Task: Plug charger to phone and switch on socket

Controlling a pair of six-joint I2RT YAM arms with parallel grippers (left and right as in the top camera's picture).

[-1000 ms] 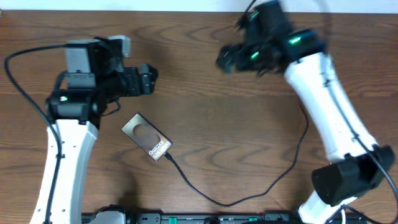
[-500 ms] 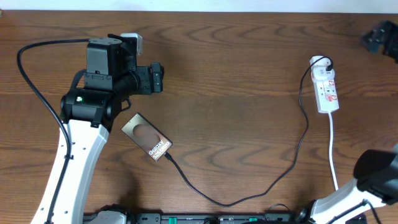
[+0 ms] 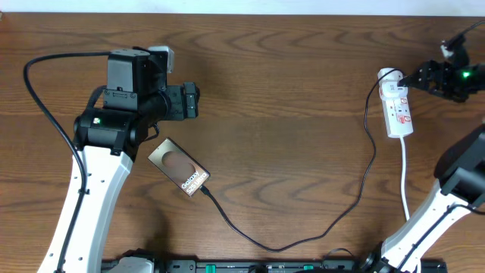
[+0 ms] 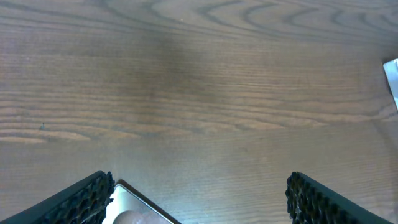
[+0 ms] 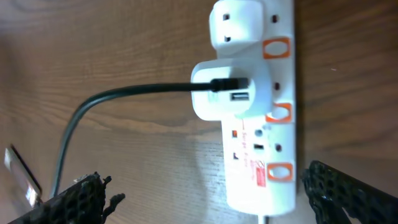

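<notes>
The phone [image 3: 179,168] lies face up and slanted on the table, left of centre; one corner [image 4: 134,208] shows in the left wrist view. The charger [image 3: 303,235], a thin black cable, meets the phone's lower short edge, loops right and rises to a white adapter [image 5: 230,93] in the socket [image 3: 398,108]. The socket [image 5: 261,130] has orange-red switches [image 5: 280,112] along one side. My left gripper [image 3: 191,101] hangs open above and behind the phone, nothing between its fingers [image 4: 87,196]. My right gripper [image 3: 418,78] is open beside the socket's far end.
The socket's white cord [image 3: 405,182] runs down toward the front edge at the right. The right arm's base [image 3: 462,182] stands at the front edge, right of centre, and the left arm [image 3: 83,189] stretches along the left side. Bare wood lies between phone and socket.
The right arm swung from the top middle out to the right, uncovering the socket, and its gripper has come back in beside it. The left arm shifted slightly right, then stayed still.
</notes>
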